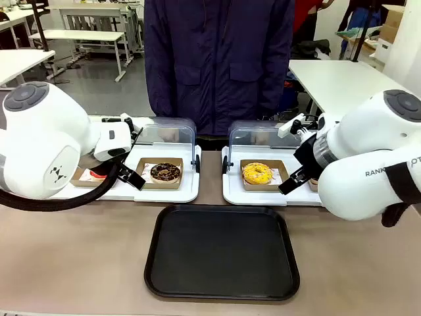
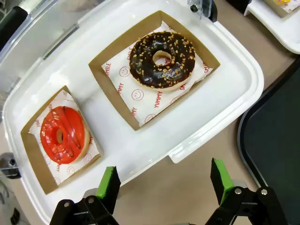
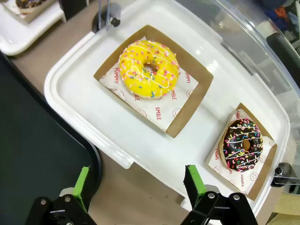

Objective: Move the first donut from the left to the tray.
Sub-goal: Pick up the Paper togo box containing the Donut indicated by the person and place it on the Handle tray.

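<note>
At the far left of the table, in the left white tray (image 2: 225, 89), the red glazed donut (image 2: 63, 135) in its small brown cardboard holder, touched by nothing; just right of it in the same white tray, a chocolate donut (image 2: 161, 58) in a similar holder; near and centre, the black tray (image 1: 222, 253), bare. Just off the near rim of that white tray, the left gripper (image 2: 165, 178), green-padded fingers spread wide, pinching nothing, lined up nearer the chocolate donut than the red one. Over the near edge of the right white tray (image 3: 84, 93), by a yellow donut (image 3: 149, 69), the right gripper (image 3: 138, 180), likewise spread and empty. Across the table, a person (image 1: 217, 59) standing. Judged as barely begun: nothing grasped, nothing lifted; left to do: shifting left over the red donut, closing on it or its holder, carrying it to the black tray.
</note>
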Action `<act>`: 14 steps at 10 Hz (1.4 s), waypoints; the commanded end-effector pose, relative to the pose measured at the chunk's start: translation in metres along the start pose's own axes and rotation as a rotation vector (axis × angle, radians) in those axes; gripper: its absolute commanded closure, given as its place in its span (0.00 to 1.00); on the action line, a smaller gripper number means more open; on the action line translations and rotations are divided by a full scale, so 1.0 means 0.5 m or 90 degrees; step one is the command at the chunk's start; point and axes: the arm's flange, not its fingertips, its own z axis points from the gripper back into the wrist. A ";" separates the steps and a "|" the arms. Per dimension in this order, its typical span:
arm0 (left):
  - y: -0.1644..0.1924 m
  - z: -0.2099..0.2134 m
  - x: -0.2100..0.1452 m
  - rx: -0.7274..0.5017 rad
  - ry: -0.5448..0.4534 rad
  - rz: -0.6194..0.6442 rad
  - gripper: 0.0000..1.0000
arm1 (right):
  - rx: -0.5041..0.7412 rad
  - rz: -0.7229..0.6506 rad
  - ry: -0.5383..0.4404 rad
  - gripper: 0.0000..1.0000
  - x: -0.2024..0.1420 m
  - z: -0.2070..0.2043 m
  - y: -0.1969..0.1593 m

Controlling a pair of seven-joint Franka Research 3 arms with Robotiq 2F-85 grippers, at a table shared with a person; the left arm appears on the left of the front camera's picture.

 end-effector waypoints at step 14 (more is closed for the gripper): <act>0.176 0.177 0.156 -0.119 -0.047 0.016 0.00 | 0.050 -0.069 -0.096 0.00 0.143 0.214 -0.175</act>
